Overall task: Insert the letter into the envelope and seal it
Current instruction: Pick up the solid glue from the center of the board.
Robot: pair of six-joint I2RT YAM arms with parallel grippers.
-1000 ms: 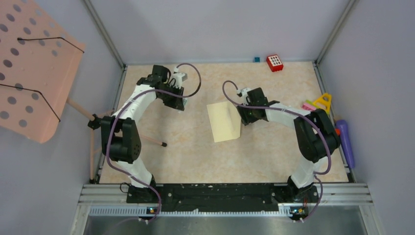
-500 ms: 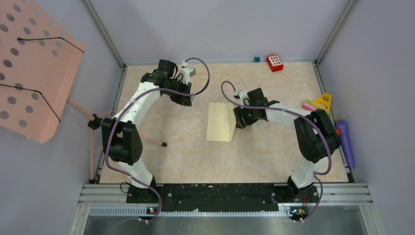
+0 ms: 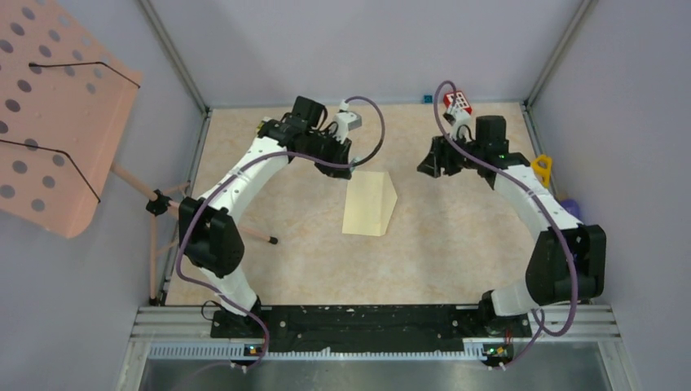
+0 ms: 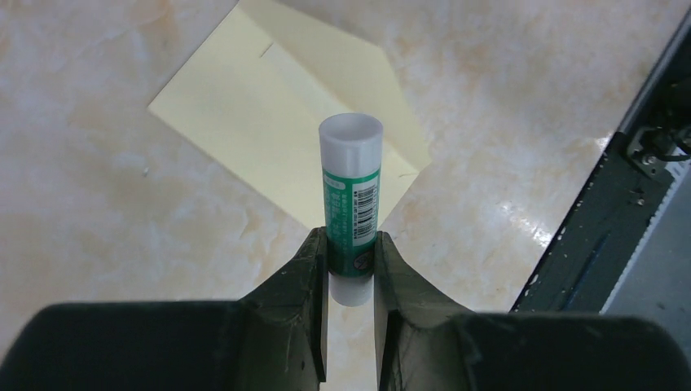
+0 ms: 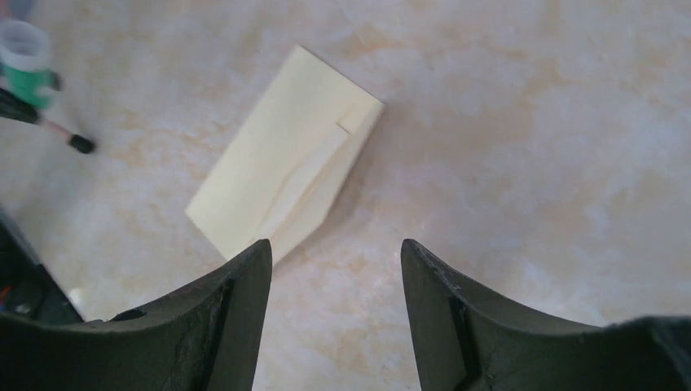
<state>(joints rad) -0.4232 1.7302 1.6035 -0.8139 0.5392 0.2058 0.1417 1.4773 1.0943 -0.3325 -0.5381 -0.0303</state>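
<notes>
Over the last second my right tool (image 5: 334, 248) lifted away from the envelope (image 3: 368, 205) and swung toward the back of the counter (image 3: 277, 269), its jaws apart and empty. My left tool (image 4: 350, 267), clamped on the green glue stick (image 4: 351, 191), came across and hung well above the envelope's far edge. The envelope had turned a little and lay flat mid-counter, its flap (image 4: 371, 90) pointing right. No loose letter showed, so I judged it was inside and gluing the flap came next. Nothing lay between stick and paper. I could not tell whether the stick's white end was a cap. The red block (image 3: 457, 103) and pink perforated board (image 3: 57, 114) stood well apart.
</notes>
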